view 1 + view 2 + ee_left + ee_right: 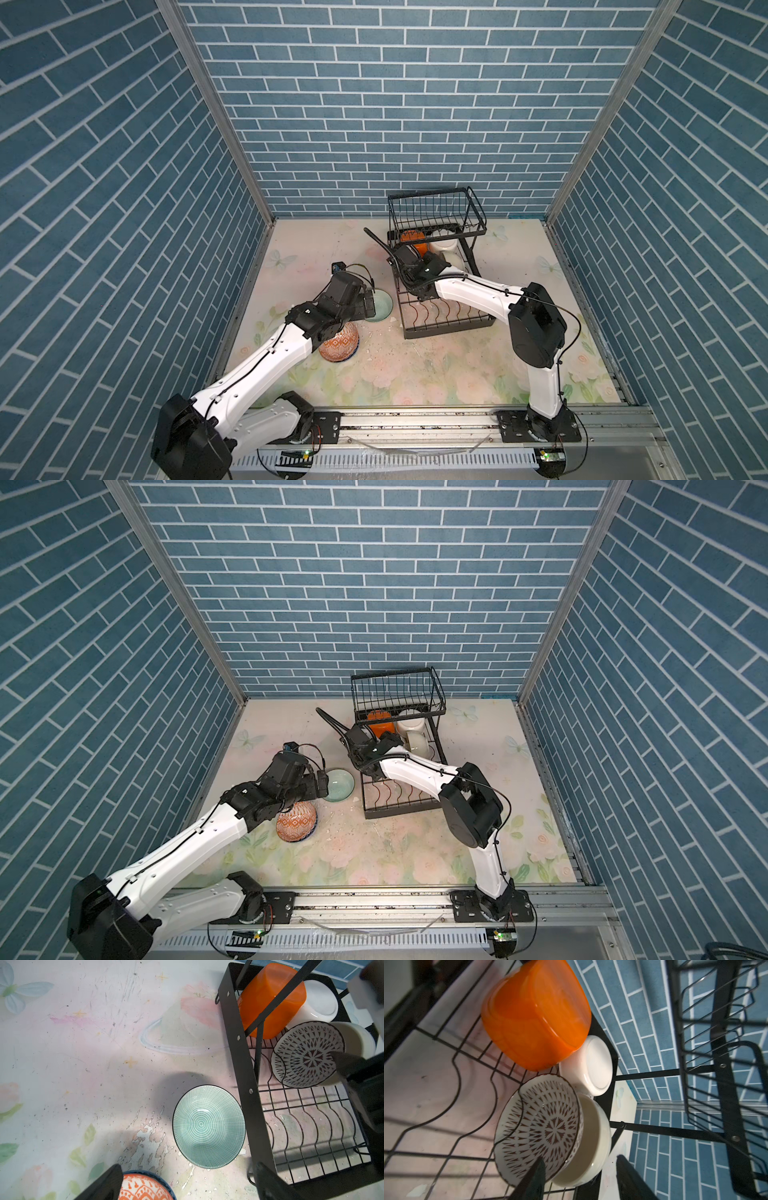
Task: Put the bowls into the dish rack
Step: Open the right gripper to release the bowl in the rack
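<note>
Right claw (579, 1158): spread, pinching nothing; its fingers straddle the rims of the dark-patterned bowl (542, 1126) and the cream bowl (591, 1147).
Left claw (188, 1165): spread wide and empty, hanging over the teal bowl (208, 1126).
Dish rack (449, 328): at about 1 o'clock on the counter (415, 374).
Racked bowls: four at the rack's 12 o'clock end, under the raised basket. These are the orange bowl (537, 1016), the white bowl (596, 1066), and the dark-patterned bowl leaning on the cream one.
Loose bowls: the teal bowl sits upright at the rack's 9 o'clock, just beside its frame. The orange-patterned bowl (338, 345) is at the teal bowl's 7 o'clock, partly under the left arm and upright.
Risk, right side: a finger dragged out carelessly could catch the patterned rim and tip the leaning pair off their wires.
Risk, left side: the teal bowl is glazed, shallow and thin-rimmed, so a pinch may slip. It is also close enough to the frame that a finger may knock the rack.
Risk, arms: both work near the rack's 9 o'clock side and could collide.
Materials: glossy ceramic bowls, fine concentric lines on the teal one; thin black wire with wavy dividers and flat metal bars.
Counter surface: floral print, scuffed and flaking.
</note>
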